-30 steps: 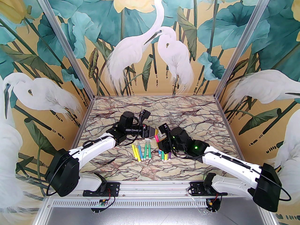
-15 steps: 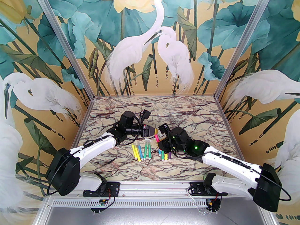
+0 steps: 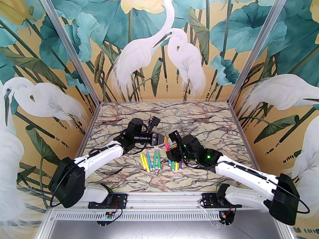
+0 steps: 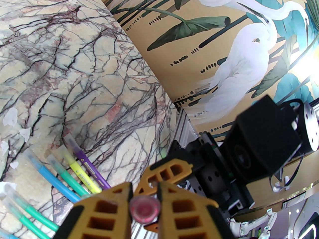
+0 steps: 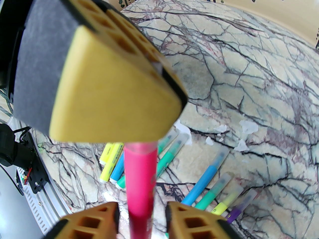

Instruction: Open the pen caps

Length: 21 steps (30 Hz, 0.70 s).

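A pink pen [image 3: 166, 146] hangs above the table between my two grippers. My left gripper [image 3: 166, 140] is shut on its see-through cap [image 4: 145, 209], whose round end shows between the yellow fingers. In the right wrist view the pink pen [image 5: 140, 173] runs up from my right gripper [image 5: 141, 218], whose open fingers stand either side of its body, into the left gripper's fingers [image 5: 112, 96]. On the marble lie two groups of capped pens, several at the left [image 3: 150, 161] and several at the right [image 3: 175, 165], in yellow, blue, green and purple.
The marble table [image 3: 199, 123] is walled by painted panels on three sides. Small white torn patches [image 5: 245, 127] mark the surface beside the pens. The right arm's wrist camera [image 4: 261, 143] sits close in front of the left gripper.
My right gripper has shifted a little toward the near left. The left gripper has stayed in place.
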{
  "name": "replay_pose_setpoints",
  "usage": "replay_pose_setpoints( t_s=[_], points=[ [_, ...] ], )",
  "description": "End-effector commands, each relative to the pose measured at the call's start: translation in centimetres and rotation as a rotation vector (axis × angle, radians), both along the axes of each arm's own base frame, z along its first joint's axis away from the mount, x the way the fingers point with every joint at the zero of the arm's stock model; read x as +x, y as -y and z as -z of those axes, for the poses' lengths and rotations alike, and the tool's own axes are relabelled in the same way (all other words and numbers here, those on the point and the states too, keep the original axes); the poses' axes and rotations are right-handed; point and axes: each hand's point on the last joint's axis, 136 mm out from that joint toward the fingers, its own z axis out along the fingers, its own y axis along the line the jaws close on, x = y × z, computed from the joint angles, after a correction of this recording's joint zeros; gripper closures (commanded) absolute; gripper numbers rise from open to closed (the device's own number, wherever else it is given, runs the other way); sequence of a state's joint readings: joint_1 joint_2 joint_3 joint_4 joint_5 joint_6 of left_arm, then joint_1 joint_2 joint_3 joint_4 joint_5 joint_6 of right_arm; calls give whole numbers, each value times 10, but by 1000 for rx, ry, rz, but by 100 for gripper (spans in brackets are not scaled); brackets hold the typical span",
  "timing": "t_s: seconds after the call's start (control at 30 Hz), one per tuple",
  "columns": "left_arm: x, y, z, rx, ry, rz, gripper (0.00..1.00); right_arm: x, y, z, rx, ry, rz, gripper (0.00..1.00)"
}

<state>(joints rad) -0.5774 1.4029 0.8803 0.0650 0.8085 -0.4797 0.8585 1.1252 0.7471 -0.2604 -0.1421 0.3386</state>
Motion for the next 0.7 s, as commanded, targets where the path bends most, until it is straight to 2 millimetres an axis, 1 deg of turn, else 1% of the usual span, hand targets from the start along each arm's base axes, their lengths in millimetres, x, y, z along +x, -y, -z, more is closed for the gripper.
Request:
replay_pose_setpoints(
  t_s=[0.0, 0.2, 0.67],
  points=[
    [-2, 6, -16, -39, 18, 30, 89, 4, -3, -8, 14, 30, 11, 57],
    [-4, 6, -21, -57, 16, 34, 91, 6, -9, -4, 11, 14, -1, 57],
    [-2, 5, -23, -80, 14, 11, 93, 8, -20, -5, 28, 13, -29, 65]
  ],
)
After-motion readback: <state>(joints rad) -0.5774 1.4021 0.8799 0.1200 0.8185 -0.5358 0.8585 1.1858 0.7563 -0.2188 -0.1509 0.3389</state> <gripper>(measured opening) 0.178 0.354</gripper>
